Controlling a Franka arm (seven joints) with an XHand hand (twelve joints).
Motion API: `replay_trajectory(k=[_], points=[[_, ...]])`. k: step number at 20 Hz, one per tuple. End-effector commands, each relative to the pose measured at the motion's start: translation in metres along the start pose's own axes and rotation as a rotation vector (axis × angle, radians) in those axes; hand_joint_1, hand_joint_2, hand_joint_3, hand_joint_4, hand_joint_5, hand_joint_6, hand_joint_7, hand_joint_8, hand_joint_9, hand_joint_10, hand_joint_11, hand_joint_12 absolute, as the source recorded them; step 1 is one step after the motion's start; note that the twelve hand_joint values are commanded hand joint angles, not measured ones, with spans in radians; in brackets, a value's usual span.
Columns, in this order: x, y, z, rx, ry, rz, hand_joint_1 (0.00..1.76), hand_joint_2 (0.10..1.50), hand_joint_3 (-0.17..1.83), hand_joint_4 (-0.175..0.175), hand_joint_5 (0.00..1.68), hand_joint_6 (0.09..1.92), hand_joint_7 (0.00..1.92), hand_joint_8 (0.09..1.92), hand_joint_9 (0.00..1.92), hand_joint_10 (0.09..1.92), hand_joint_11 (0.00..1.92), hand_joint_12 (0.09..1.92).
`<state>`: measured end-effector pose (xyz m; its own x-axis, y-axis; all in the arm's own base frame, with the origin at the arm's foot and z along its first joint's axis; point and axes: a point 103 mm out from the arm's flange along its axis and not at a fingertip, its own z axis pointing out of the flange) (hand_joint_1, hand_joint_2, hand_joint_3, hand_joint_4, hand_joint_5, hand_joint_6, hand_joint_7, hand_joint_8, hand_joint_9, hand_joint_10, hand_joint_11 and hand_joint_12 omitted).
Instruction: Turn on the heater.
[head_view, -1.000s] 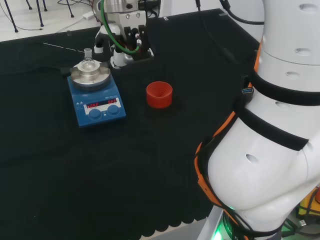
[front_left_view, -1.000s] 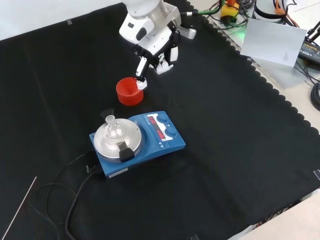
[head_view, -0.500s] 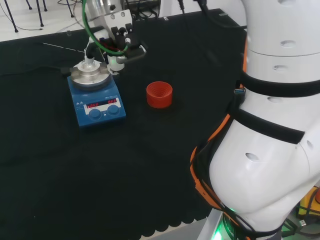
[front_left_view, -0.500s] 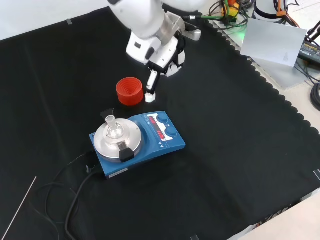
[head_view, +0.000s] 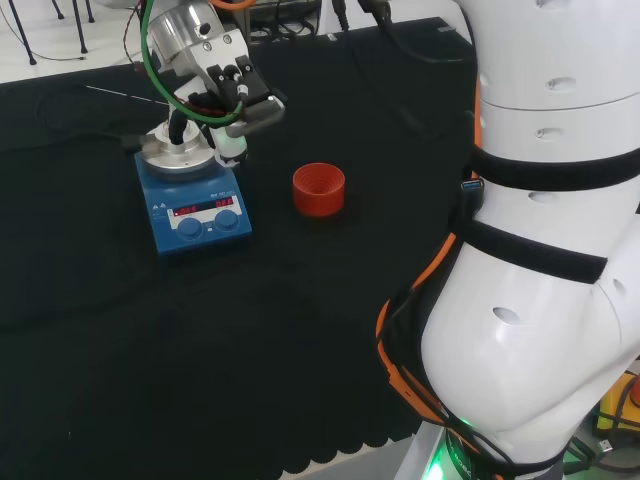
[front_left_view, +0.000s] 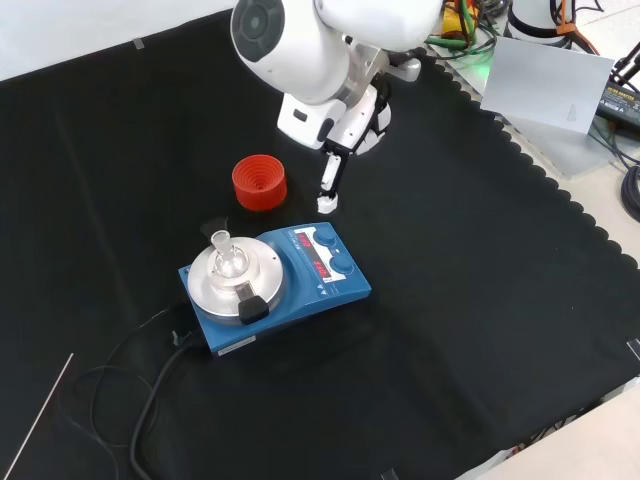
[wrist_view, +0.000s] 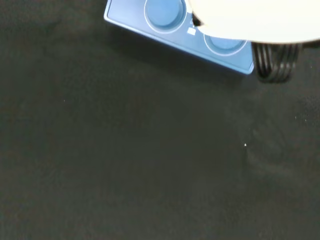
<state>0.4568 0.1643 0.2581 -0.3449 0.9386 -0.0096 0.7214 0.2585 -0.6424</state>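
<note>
The heater (head_view: 195, 205) is a blue box with a round silver plate, two blue knobs and lit red displays. A small glass flask (front_left_view: 226, 258) stands on the plate. In the front view the hand (front_left_view: 345, 115) hangs above and beyond the heater (front_left_view: 285, 290), one straight finger (front_left_view: 328, 188) pointing down, its tip a little short of the knob panel. The head view puts the hand (head_view: 222, 95) over the heater's right back corner, holding nothing. In the wrist view the two knobs (wrist_view: 162, 10) lie close below a blurred white part of the hand (wrist_view: 260, 20).
A red ribbed ring (front_left_view: 259, 182) stands on the cloth just beyond the heater, left of the finger in the front view. The heater's black cable (front_left_view: 150, 385) trails off toward the near left, past a thin rod (front_left_view: 35, 420). The cloth's scalloped edge (front_left_view: 560, 195) runs at right.
The hand has swung from behind the red ring toward the heater's knob side: rightward and nearer in the front view, nearer over the heater in the head view. Heater, flask and ring stayed put.
</note>
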Motion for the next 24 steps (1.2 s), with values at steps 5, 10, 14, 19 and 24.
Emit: replay_trajectory(k=[5,10,14,19,24], points=[[0.016,-0.019,0.018,0.009,-0.038,0.007,1.63,0.42,1.43,-0.030,0.30,0.22,1.84,1.90,1.92,1.71,1.78,1.51],[0.020,-0.011,0.030,0.028,-0.036,-0.002,1.63,0.42,1.44,-0.028,0.30,0.21,1.84,1.90,1.92,1.71,1.78,1.50],[0.021,0.001,0.034,0.042,-0.042,-0.004,1.63,0.42,1.44,-0.026,0.30,0.21,1.84,1.90,1.92,1.71,1.78,1.50],[0.017,0.019,0.035,0.062,-0.039,-0.008,1.63,0.42,1.44,-0.024,0.30,0.20,1.84,1.90,1.92,1.71,1.78,1.50],[0.013,0.033,0.039,0.086,-0.034,-0.008,1.63,0.42,1.44,-0.022,0.30,0.19,1.84,1.90,1.92,1.71,1.77,1.50]])
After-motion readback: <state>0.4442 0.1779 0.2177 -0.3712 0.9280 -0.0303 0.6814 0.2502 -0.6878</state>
